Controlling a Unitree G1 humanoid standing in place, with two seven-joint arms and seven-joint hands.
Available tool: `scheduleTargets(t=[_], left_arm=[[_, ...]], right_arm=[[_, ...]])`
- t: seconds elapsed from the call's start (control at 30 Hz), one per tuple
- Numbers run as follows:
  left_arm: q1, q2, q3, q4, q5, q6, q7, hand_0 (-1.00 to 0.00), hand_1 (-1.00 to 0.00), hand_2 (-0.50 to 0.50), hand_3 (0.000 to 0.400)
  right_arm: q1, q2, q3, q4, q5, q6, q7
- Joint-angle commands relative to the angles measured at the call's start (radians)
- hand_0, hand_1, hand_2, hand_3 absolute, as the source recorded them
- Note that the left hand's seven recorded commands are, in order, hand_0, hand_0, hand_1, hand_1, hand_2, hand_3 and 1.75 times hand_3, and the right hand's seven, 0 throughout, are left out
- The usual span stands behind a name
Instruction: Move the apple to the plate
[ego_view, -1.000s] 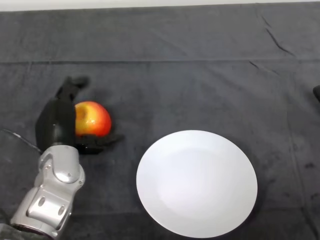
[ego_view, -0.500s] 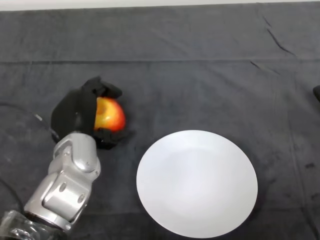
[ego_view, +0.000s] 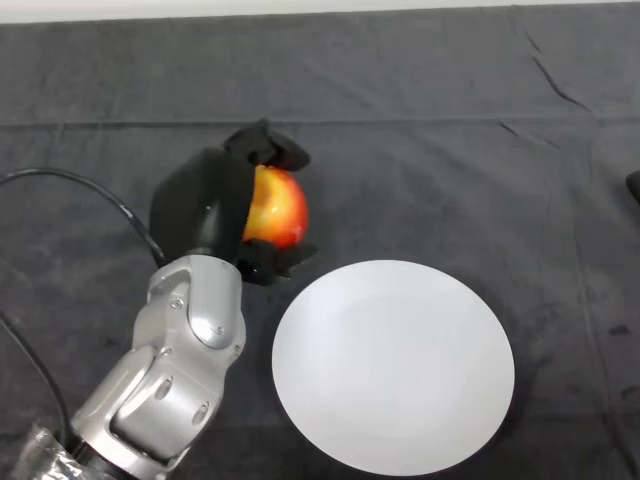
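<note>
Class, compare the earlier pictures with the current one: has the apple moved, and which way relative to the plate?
Yes. The apple, gripped in the left hand, has travelled rightward toward the plate, which has stayed put. It is not yet over the plate.

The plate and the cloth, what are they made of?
The plate looks like smooth white ceramic or plastic; its matte, even surface leaves it open which. The cloth looks like a soft, dark fabric, since it shows creases and a fuzzy nap.

Apple (ego_view: 278, 208) in left hand (ego_view: 205, 208), just behind-left of plate (ego_view: 394, 366).
</note>
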Motion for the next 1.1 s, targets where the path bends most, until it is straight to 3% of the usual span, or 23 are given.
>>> scheduleTargets(t=[0.03,0.23,0.77,1.1], left_arm=[[-0.016,0.006,-0.018,-0.042,0.013,-0.033,-0.004,-1.0,-1.0,0.0,0.4],[-0.01,-0.009,-0.058,-0.009,-0.008,-0.063,-0.006,-1.0,-1.0,0.0,0.4],[-0.014,-0.034,-0.205,0.007,-0.08,-0.044,-0.037,-1.0,-1.0,0.0,0.4],[-0.032,-0.044,-0.304,0.055,-0.135,-0.064,-0.054,-1.0,-1.0,0.0,0.4]], right_arm=[[0.008,-0.024,-0.0088,-0.013,0.0044,-0.005,-0.0038],[0.008,-0.024,-0.0088,-0.012,0.0044,-0.005,-0.0034],[0.008,-0.024,-0.0088,-0.011,0.004,-0.005,-0.0027],[0.007,-0.025,-0.0089,-0.01,0.0039,-0.005,-0.0021]])
